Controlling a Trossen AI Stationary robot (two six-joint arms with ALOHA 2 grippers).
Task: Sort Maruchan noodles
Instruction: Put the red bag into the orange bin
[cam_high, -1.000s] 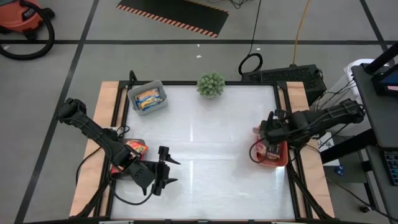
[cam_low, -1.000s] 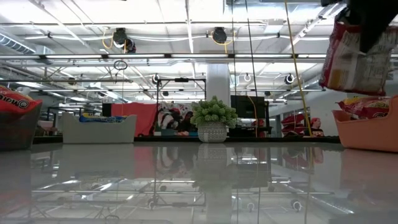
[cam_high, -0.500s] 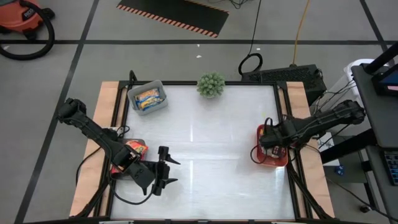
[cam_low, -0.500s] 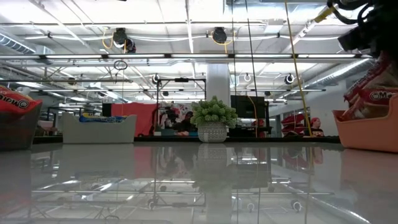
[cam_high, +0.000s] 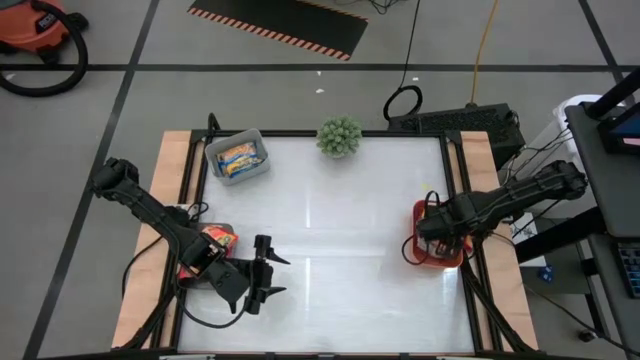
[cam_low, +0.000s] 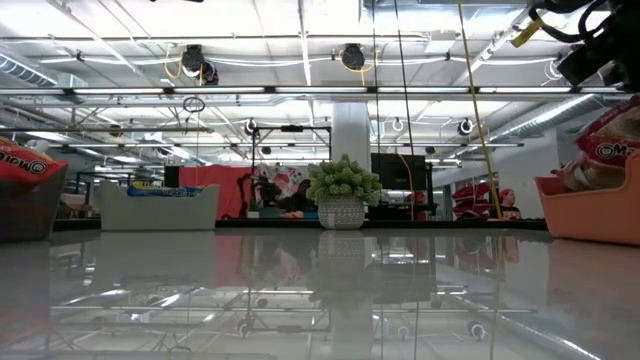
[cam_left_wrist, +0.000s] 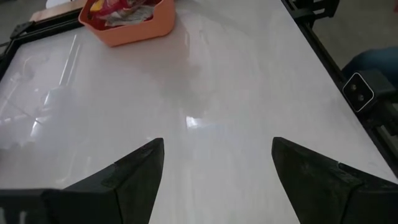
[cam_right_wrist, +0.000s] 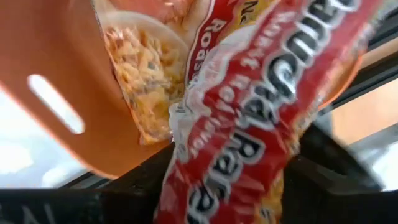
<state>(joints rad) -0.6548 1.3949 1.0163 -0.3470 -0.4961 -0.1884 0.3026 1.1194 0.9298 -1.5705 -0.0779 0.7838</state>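
From above you see the white table (cam_high: 330, 230) whole, with both arms on it. The left arm lies at the near-left corner, its left gripper (cam_high: 268, 273) resting over bare tabletop with jaws spread wide; its wrist view confirms this, the two dark fingers (cam_left_wrist: 134, 171) well apart with only white surface between them.

The right arm reaches in from the right edge, and the right gripper (cam_high: 432, 232) sits over the orange bin (cam_high: 411, 243) at the table's right side. From above you cannot make out how its jaws stand. The right wrist view fills in what the overhead hides: a red-and-white noodle packet (cam_right_wrist: 249, 124) lies right in front of the camera, against the bin's orange wall (cam_right_wrist: 56, 93), with another packet showing a picture of noodles behind it. Whether the jaws touch that packet, you cannot tell.

The level view shows red packets (cam_low: 612, 150) standing up above the orange bin's rim.

Overhead, a grey bin (cam_high: 238, 157) at the far-left corner holds a yellow-orange packet (cam_high: 238, 156), and a red packet (cam_high: 216, 239) lies beside the left arm. A potted plant (cam_high: 339, 136) stands at the far edge.
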